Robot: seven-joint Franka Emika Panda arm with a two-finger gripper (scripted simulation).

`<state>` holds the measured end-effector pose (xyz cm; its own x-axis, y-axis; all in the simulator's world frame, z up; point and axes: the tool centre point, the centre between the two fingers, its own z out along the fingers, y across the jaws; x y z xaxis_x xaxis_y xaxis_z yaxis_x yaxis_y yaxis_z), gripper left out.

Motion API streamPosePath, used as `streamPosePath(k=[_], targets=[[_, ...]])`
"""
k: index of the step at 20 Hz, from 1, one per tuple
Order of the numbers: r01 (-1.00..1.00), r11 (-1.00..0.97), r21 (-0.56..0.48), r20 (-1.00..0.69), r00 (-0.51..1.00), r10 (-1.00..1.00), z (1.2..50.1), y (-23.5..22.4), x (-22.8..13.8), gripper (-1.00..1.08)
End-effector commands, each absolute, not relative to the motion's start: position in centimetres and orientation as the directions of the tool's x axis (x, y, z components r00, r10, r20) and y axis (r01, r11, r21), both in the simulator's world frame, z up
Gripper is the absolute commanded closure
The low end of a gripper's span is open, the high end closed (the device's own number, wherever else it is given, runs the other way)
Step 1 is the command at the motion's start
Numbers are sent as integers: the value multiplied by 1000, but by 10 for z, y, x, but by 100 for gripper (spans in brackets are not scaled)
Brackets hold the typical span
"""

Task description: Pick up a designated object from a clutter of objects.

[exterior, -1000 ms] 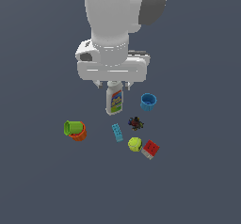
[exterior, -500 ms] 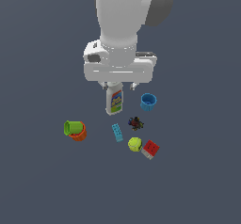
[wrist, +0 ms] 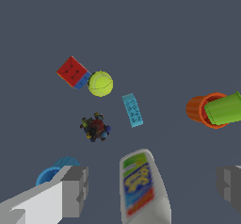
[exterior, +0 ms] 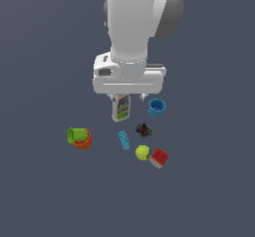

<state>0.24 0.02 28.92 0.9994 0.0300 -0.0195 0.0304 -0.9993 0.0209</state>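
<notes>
The gripper (wrist: 153, 185) hangs above the clutter with its two fingers (wrist: 75, 190) spread wide apart and nothing between the pads; the white bottle (wrist: 141, 190) shows in the gap but stands on the floor well below them, by my reading, not in the grasp. The designated object, the tiny dark lumpy toy (wrist: 96, 128), lies ahead of the fingertips in the wrist view and off toward the finger that shows beside the blue cup (wrist: 55, 171), not on the line between the two fingers. In the exterior view the toy (exterior: 143, 129) sits below the hand and toward that view's right, just past the bottle (exterior: 121, 107), with the blue cup (exterior: 157, 108) near it on one side and the blue brick (exterior: 124, 140) on the other. Beyond it lie the yellow-green ball (wrist: 100, 84) and the red cube (wrist: 73, 72), touching or nearly so; the orange and green cups (wrist: 214, 109) lie well apart. The toy looks roughly round, so no long axis governs the approach. The coming move likely needs a shift forward and sideways before descending, clear of the bottle.
</notes>
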Motion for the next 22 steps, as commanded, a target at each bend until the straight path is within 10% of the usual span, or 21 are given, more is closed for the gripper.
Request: streamPosePath(k=[1, 22], targets=[[63, -998, 24, -20, 998, 63, 275, 5, 4, -92], [492, -871, 10, -7, 871, 492, 103, 71, -15, -92]])
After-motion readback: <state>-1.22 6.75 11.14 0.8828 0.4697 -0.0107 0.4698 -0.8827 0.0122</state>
